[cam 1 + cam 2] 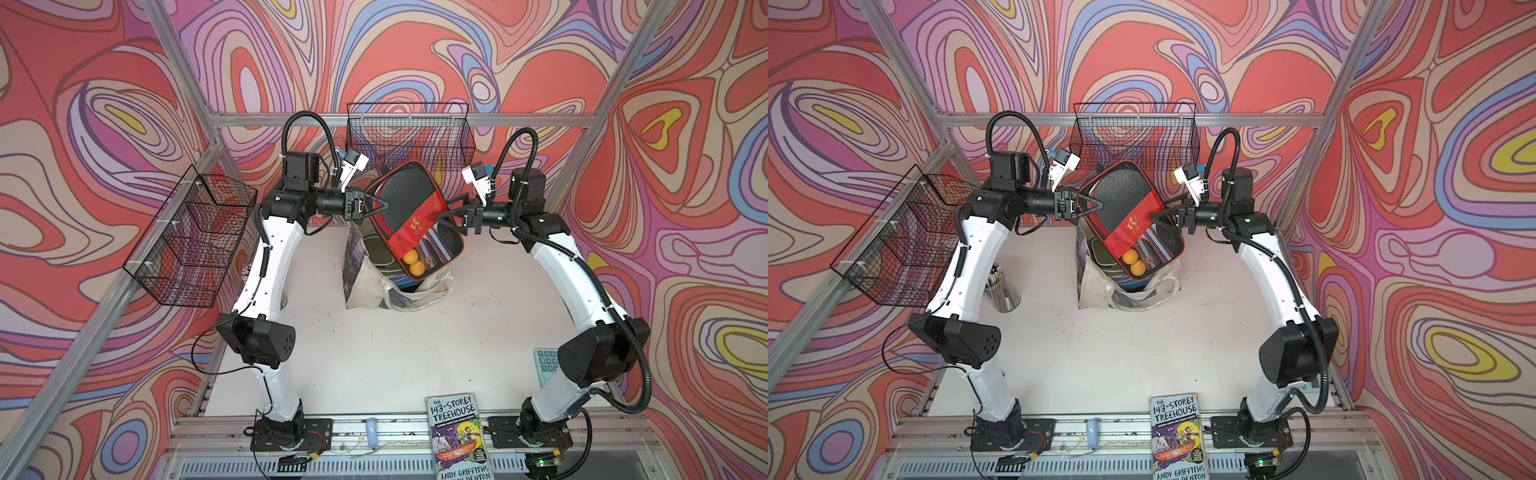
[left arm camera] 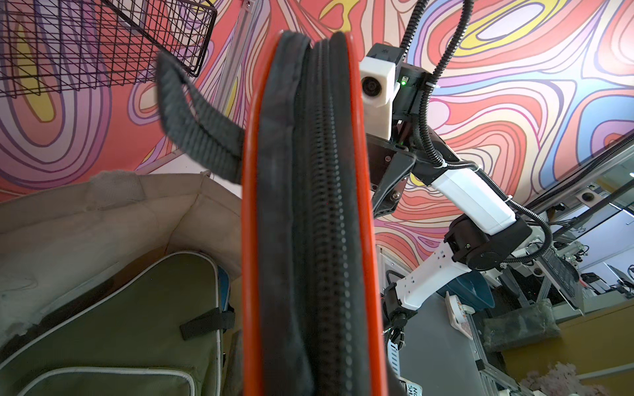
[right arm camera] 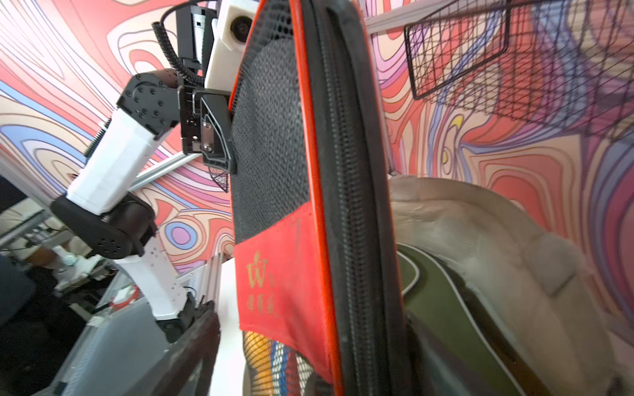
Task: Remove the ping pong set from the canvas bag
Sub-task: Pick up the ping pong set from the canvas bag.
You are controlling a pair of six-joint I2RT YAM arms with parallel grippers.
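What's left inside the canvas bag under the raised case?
An olive cover, a blue edge beside it. The raised case covers the rest of the canvas bag; deeper contents unseen.

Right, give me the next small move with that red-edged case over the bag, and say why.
Probably close the right gripper on the case. The left gripper pinches one edge, the right gripper straddles the opposite edge without clearly gripping, and the case's lower end hangs over the mouth of the canvas bag. A two-sided hold should steady it for lifting clear.
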